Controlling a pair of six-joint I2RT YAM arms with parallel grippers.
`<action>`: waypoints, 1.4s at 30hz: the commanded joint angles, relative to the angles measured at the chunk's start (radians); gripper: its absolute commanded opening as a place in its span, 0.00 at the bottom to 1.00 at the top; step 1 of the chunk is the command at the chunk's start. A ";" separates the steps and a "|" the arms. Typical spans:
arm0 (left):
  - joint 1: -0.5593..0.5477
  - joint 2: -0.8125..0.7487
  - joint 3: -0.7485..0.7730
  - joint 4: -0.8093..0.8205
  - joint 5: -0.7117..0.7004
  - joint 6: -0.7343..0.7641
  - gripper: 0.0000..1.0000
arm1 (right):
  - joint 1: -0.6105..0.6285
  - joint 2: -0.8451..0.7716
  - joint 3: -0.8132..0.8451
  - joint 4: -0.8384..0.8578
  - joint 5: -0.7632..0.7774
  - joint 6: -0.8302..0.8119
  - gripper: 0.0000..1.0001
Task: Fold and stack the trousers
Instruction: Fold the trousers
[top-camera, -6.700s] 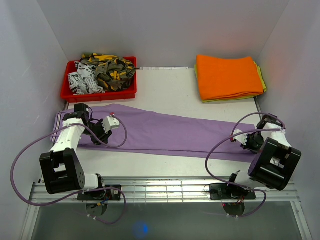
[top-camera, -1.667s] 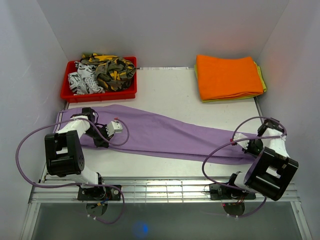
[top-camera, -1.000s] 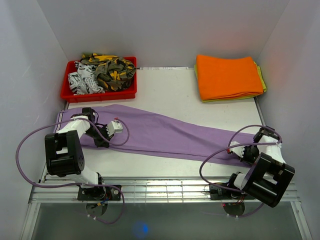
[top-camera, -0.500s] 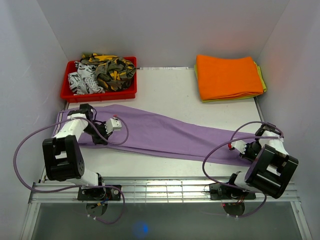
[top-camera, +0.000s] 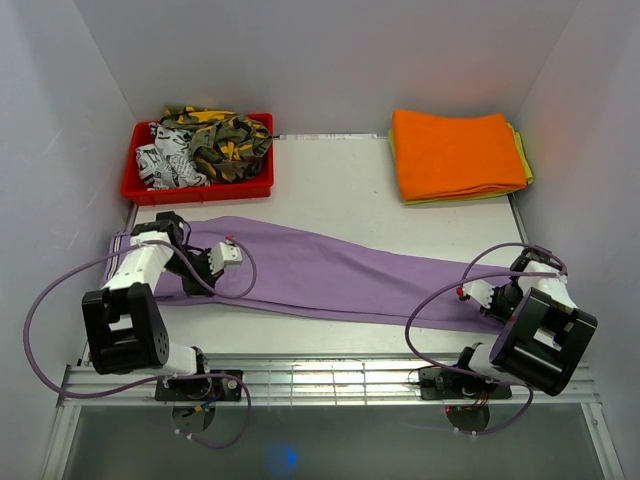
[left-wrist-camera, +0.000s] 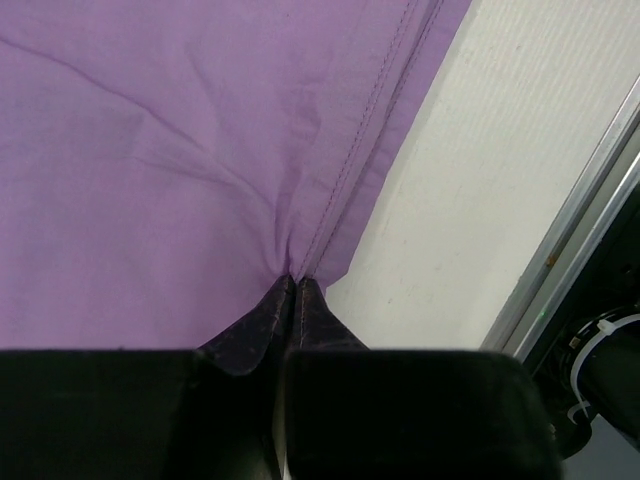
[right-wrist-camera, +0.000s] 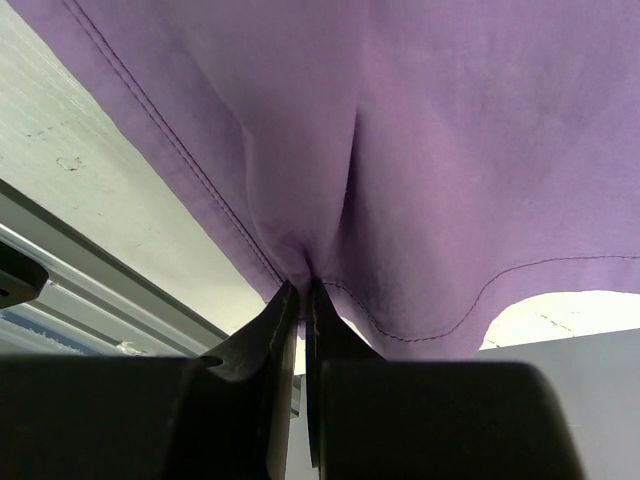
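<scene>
The lilac trousers (top-camera: 330, 270) lie stretched flat across the table from left to right. My left gripper (top-camera: 193, 280) sits at their left end on the near edge. In the left wrist view it (left-wrist-camera: 295, 280) is shut on the trousers (left-wrist-camera: 180, 150), with the stitched seam puckering into its tips. At the right end, my right gripper (top-camera: 497, 308) is low on the cloth. The right wrist view shows it (right-wrist-camera: 303, 285) shut on a gathered fold of the trousers (right-wrist-camera: 430, 130) at the hem.
A red bin (top-camera: 140, 185) of patterned garments stands at the back left. An orange cloth stack (top-camera: 455, 150) over a yellow-green one (top-camera: 524, 160) lies at the back right. A metal rail (top-camera: 330, 375) runs along the near table edge. White walls close in both sides.
The left arm has swung a little, and the left end of the trousers has shifted slightly left and nearer. The right gripper has edged slightly while still holding the hem.
</scene>
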 joint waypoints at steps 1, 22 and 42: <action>0.006 -0.005 -0.019 0.000 0.035 -0.001 0.11 | -0.006 0.008 0.011 -0.009 0.000 0.009 0.08; 0.005 -0.007 -0.033 -0.081 0.104 0.032 0.00 | -0.006 0.008 0.026 -0.015 -0.002 0.014 0.08; 0.016 0.282 -0.161 0.209 -0.219 -0.112 0.00 | -0.035 0.030 0.151 -0.092 0.016 -0.026 0.08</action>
